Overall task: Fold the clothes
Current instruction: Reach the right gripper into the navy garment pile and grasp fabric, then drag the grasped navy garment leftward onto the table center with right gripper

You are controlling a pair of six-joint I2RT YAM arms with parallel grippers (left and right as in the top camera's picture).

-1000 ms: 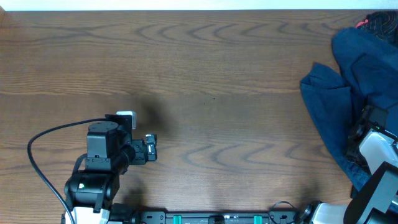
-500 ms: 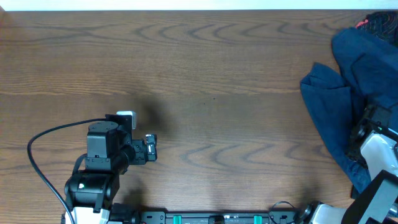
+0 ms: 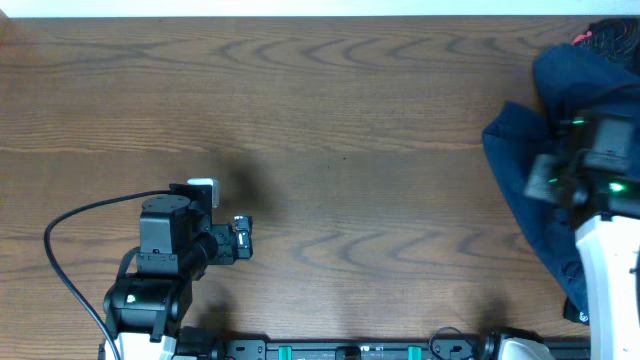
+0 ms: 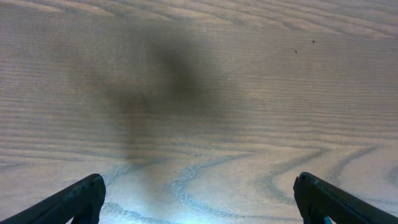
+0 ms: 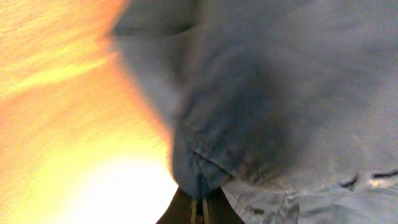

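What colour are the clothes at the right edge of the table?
The clothes are plain dark navy blue, seen best in the overhead view.

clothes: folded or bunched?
Bunched: the clothes lie in a rumpled heap at the right edge of the table, no flat fold; right gripper pinches a corner.

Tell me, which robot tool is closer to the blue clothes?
Right. The right tool is pinching the blue clothes at the right side of the table. The left tool is open above bare wood, far away on the left.
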